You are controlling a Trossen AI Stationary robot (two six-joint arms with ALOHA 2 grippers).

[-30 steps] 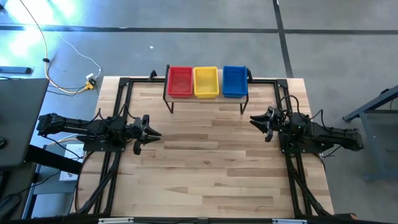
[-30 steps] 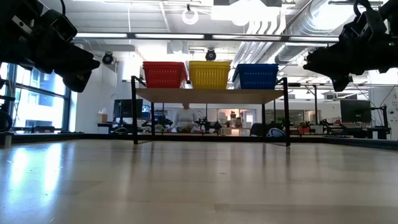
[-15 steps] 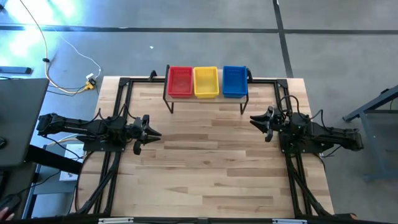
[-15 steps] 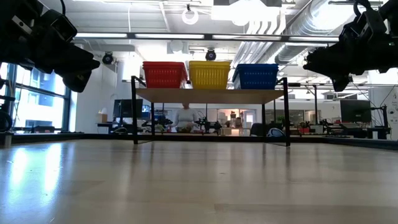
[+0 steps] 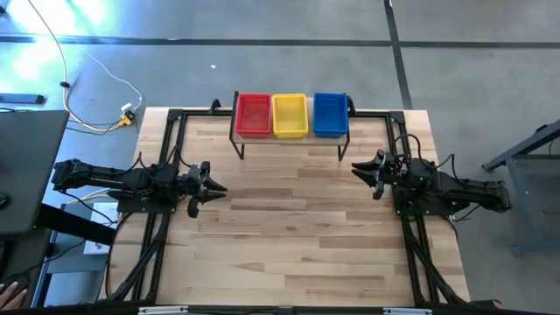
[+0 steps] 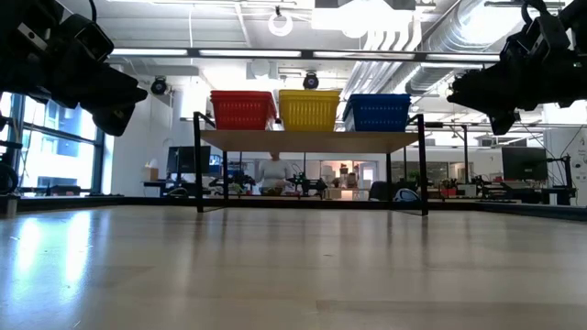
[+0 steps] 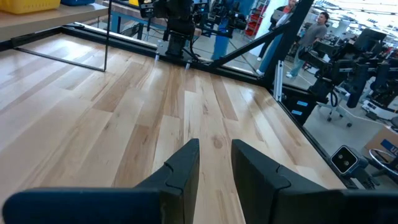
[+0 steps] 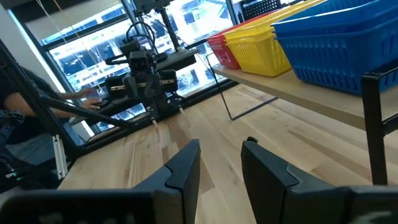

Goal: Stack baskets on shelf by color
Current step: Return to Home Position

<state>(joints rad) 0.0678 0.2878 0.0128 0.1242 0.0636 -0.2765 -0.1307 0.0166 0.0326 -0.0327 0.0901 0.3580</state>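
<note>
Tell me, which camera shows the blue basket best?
The low view: the blue basket stands whole, side-on, on the shelf beside the yellow basket. The high view shows only its top from above. The right wrist view shows it close but cut off; the left wrist view catches just a blue sliver.

A person's hand [image 5: 7,287] has come into the high view — low, far left.

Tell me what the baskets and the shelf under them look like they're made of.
Baskets: likely plastic, slightly glossy; the sign is fine moulded mesh walls in uniform colour. Shelf: looks like light wood, a pale matte plank; its thin black legs look like metal.
</note>
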